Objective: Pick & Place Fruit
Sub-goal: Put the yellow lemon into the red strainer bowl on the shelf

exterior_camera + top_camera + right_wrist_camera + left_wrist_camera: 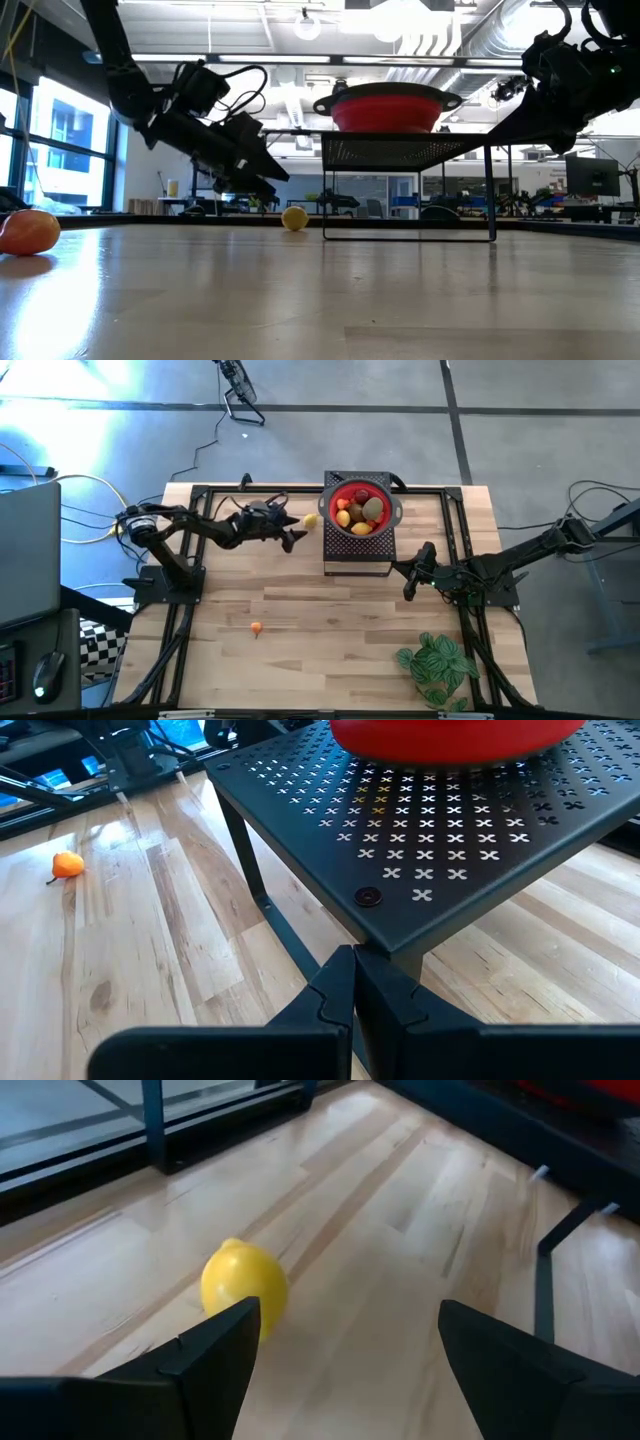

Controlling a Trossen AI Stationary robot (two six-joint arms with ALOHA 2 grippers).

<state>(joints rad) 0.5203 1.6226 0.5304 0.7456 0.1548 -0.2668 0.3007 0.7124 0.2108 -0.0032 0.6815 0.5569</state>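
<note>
The left claw (297, 538), released and empty, hangs just beside a yellow lemon (310, 520) lying on the wooden surface (330, 620) near the black perforated stand (357, 550). On that stand a red bowl (385, 495) holds more fruit (358, 513); a small orange fruit (256, 627) lies well apart, a green leafy plant (437, 665) sits at the front. The right claw (408, 584) is clenched, empty, by the stand's corner.

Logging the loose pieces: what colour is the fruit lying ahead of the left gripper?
Yellow; the fruit shows best in the left wrist view.

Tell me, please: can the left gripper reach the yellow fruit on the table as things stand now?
Probably yes. The left gripper is open and points at the yellow fruit, which lies on bare wood just ahead of it, slightly to one side. Nothing stands between them; the black stand is beside it, not in the way.
</note>
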